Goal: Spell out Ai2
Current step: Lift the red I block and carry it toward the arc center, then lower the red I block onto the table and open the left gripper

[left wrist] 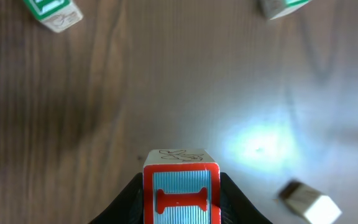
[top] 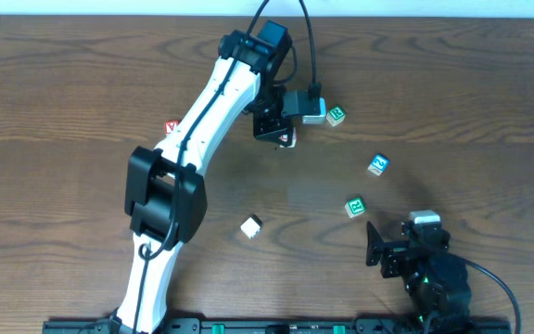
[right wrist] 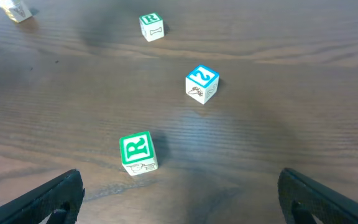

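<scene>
The left end effector (top: 284, 133) clenches the red "I" block (left wrist: 181, 194); the right end effector (right wrist: 179, 200) hangs spread wide, the blue "2" block (right wrist: 201, 83) ahead on the surface (right wrist: 291, 106).

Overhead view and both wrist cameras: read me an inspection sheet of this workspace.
Surface: dark wood table, glare spot in left wrist view.
Job's things: A block beside left arm; I block in left gripper; 2 block loose, right of centre.
Clutter: two green R blocks, one plain white cube.
Grippers: left gripper shut on I block; right gripper open, empty.
Cables: black cable loops above left wrist.
Surroundings: pale strip beyond far edge.
</scene>
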